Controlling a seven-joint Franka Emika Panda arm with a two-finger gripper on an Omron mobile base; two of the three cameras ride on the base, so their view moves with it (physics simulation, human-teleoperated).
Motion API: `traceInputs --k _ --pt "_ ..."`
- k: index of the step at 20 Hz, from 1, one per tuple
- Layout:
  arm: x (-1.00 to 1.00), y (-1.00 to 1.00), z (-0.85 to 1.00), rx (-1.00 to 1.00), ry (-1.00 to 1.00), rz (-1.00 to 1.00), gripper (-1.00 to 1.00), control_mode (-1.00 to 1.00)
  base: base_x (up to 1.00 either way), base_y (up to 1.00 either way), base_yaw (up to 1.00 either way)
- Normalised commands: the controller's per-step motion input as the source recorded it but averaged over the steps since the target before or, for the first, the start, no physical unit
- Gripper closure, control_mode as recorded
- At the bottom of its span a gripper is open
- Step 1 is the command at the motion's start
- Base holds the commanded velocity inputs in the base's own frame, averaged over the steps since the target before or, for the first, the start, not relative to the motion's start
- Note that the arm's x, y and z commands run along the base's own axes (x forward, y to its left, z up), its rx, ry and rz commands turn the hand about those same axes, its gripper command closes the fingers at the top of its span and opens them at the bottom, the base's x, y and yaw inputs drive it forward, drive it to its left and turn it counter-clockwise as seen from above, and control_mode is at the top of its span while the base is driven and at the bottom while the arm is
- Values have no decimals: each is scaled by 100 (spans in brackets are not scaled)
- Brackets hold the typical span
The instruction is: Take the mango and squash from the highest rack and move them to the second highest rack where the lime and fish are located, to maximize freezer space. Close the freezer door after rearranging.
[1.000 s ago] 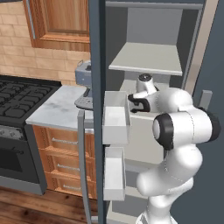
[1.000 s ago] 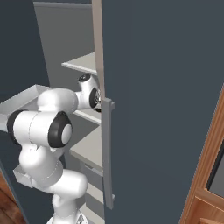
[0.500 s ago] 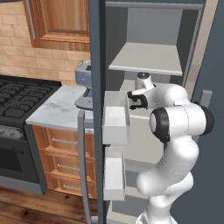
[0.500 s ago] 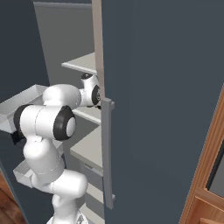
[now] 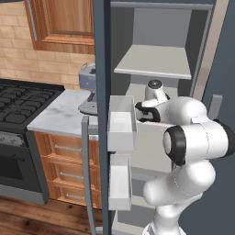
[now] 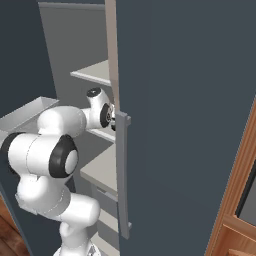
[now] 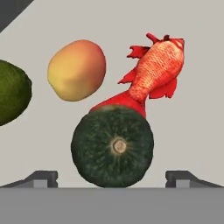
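Hand view: squash (image 7: 112, 147) between pincer (image 7: 112, 179) tips (apart)

Count on the shelf, hand view: 1 squash (image 7: 112, 146), 1 mango (image 7: 77, 70), 1 fish (image 7: 153, 74), 1 lime (image 7: 12, 92), cut off at the left edge. Four items total. Door: 2 bins (image 5: 121, 124).

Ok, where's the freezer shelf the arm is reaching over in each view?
Left base view: centre, the shelf lies beneath the white wrist, right of the door bins.
Right base view: left of centre, under the wrist.
Hand view: pale background beneath squash, mango, fish.
Landmark: the wrist, in both base views.
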Motion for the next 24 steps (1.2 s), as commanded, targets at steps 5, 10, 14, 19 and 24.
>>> traceInputs --k 5,10,14,19,24 --pt "-77 1 25 0 -4 0 -100 -100 0 0 0" --pt "-95 0 50 1 0 0 -100 -100 0 0 0" --pt "-100 0 52 1 0 0 -100 -100 0 0 0" --pt "-100 0 35 4 0 0 -100 -100 0 0 0" --pt "-100 0 23 2 0 0 -100 -100 0 0 0"
